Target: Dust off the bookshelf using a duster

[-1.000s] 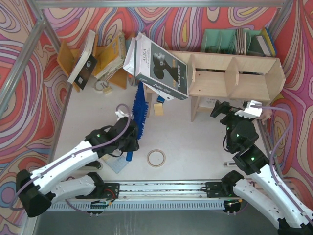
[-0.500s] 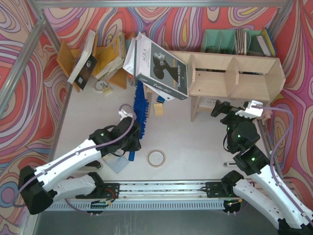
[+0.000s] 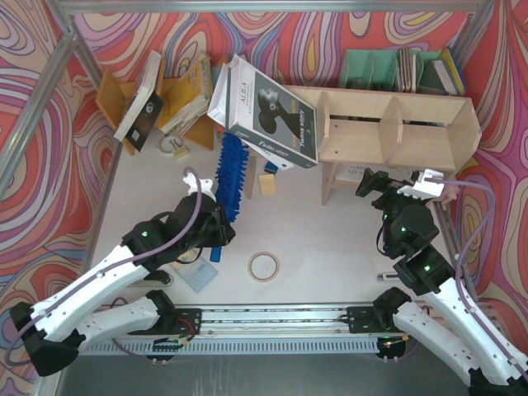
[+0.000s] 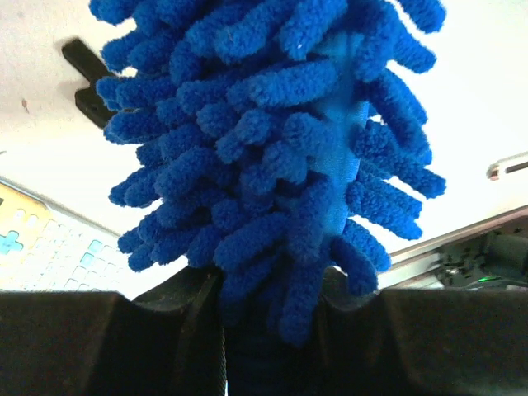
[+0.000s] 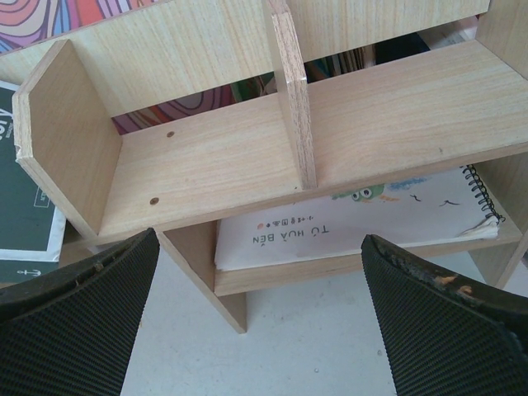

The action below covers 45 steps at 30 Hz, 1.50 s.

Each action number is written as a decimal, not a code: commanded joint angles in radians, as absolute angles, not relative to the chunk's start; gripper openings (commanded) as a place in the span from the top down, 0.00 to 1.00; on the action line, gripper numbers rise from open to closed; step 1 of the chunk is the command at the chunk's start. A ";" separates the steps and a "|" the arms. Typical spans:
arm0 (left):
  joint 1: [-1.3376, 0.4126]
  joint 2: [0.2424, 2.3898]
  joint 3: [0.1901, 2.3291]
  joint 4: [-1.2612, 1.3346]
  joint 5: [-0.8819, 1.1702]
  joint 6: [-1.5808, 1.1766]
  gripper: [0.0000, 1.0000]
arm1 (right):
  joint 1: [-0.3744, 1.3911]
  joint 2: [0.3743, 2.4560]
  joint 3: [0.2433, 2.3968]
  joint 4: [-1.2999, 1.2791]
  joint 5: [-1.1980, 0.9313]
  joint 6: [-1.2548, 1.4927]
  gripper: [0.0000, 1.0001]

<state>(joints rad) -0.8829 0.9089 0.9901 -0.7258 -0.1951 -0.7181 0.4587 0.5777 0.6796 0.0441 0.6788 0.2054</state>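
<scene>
The fluffy blue duster stands up off the table at centre left, its tip just under the big leaning book. My left gripper is shut on the duster's handle; in the left wrist view the blue strands fill the frame above the left gripper. The pale plywood bookshelf stands at the back right. My right gripper hangs open in front of its lower shelf. The right wrist view looks into the bookshelf's compartments, with the right gripper wide open and holding nothing.
A large dark-covered book leans against the bookshelf's left end. Behind stand an orange book rack and a teal organiser. A tape ring, a small wooden block and a pale pad lie on the table. A spiral notebook lies on the lower shelf.
The left arm has swung the duster up and slightly left, so its head now leans toward the book's lower edge. The right arm has not moved.
</scene>
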 commanded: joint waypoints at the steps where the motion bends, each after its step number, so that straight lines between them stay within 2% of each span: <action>1: -0.891 0.962 0.890 -0.637 -0.135 -0.729 1.00 | 0.459 0.576 0.700 0.077 0.680 0.189 0.01; 6: -0.897 1.025 0.836 -0.600 -0.074 -0.752 1.00 | 0.460 0.578 0.700 0.078 0.684 0.189 0.01; 10: -0.919 1.041 0.863 -0.645 -0.104 -0.734 1.00 | 0.461 0.577 0.701 0.077 0.687 0.189 0.01; 16: -0.924 0.920 0.928 -0.683 -0.195 -0.688 1.00 | 0.460 0.575 0.694 0.084 0.671 0.187 0.01; 21: -0.924 0.876 0.912 -0.643 -0.185 -0.685 1.00 | 0.460 0.567 0.688 0.101 0.615 0.172 0.01; 31: -0.924 1.054 0.851 -0.619 -0.141 -0.738 1.00 | 0.460 0.437 0.593 0.249 0.482 0.119 0.01; 41: -0.925 0.939 0.860 -0.574 -0.165 -0.700 1.00 | 0.460 0.381 0.548 0.317 0.467 0.104 0.01; 45: -0.924 0.965 0.839 -0.581 -0.167 -0.715 1.00 | 0.460 0.326 0.485 0.405 0.478 0.084 0.01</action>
